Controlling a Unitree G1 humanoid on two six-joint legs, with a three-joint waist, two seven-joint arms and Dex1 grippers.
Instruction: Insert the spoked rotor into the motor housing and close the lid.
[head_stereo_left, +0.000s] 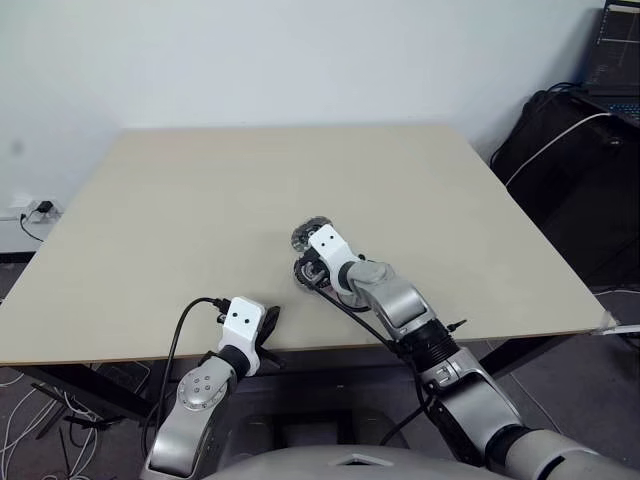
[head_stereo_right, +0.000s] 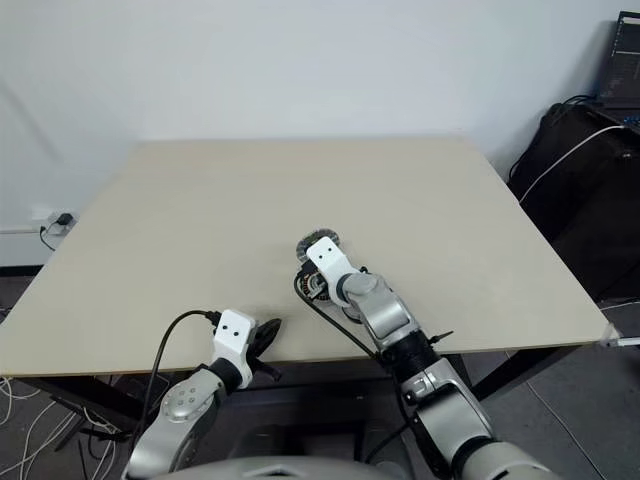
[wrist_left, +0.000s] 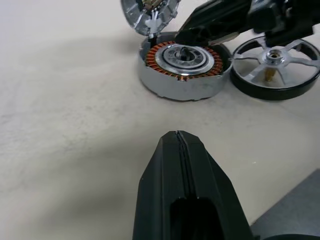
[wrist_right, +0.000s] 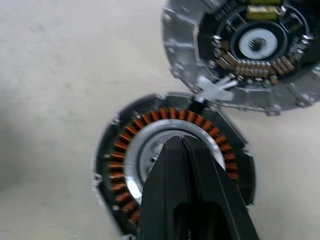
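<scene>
Right end effector (wrist_right: 182, 142), fingers pressed together and holding nothing, hangs directly over the silver centre of the motor housing (wrist_left: 182, 67) at mid-frame on the worktop (head_stereo_left: 180, 210). Left end effector (wrist_left: 179, 137), also shut and empty, sits lower left at the near worktop edge, well apart. Spoked rotor (wrist_left: 275, 62) lies flat just beside the housing, under the right arm, so the right is the nearer one. Lid (wrist_right: 245, 50) stands open, joined at the housing's far rim. One rotor, one housing, one lid.
</scene>
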